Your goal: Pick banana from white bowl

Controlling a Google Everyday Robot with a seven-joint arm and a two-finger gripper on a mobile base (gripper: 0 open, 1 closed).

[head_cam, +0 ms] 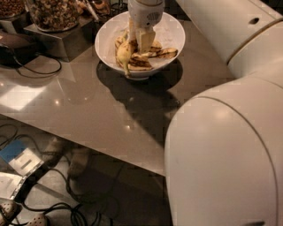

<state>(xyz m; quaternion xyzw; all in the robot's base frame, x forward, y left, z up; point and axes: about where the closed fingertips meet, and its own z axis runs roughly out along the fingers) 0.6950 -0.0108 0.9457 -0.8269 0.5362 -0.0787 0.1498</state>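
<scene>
We see a glass jar of nuts (55, 13) on a metal box (62, 40) at the back left of the table (88, 114), a black cable (42, 72) looped beside it. Below, floor cables (73, 212) lie tangled.

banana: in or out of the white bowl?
In. The banana lies inside the white bowl, its stem end at the front rim. The gripper is down in the white bowl beside it.
</scene>
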